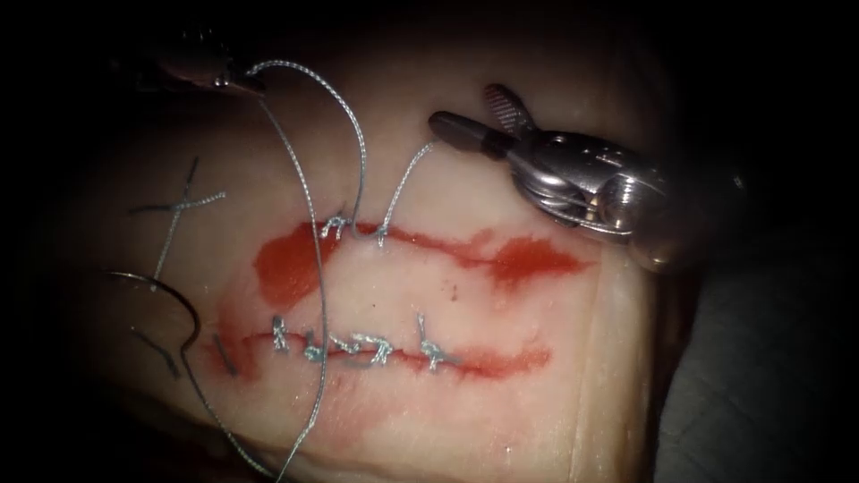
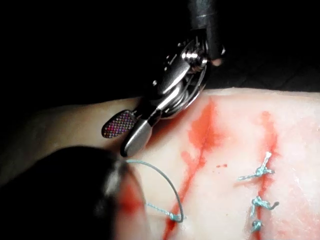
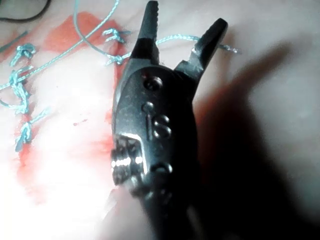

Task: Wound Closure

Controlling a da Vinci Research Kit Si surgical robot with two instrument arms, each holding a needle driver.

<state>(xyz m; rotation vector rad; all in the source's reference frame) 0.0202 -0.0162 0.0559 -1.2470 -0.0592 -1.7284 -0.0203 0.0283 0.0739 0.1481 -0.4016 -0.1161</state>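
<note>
The tissue [image 1: 537, 358] lay across the endoscope view, pale, with two cuts running side to side. The upper cut [image 1: 420, 246] carried a wide patch of red fluid [image 1: 286, 268] at its left end and a second patch at its right; the lower cut [image 1: 403, 353] was crossed by a row of knotted stitches [image 1: 367, 347]. The right tool [image 1: 474, 121] reached in above the upper cut with its jaws parted, and a short end of thread passed between them (the right wrist view showed this too, the jaws spread with nothing gripped). The left tool [image 1: 242, 82], dim at the upper left, was clamped on the thread [image 1: 309, 259], which ran from it in a loop to the upper cut and in a long strand down over the lower cut to the tissue's near edge. The needle [image 1: 170, 300] lay on the tissue left of both cuts, free of either tool; whether its tip was in the tissue I could not tell. Cut ends of thread [image 1: 183, 204] lay just above the needle
</note>
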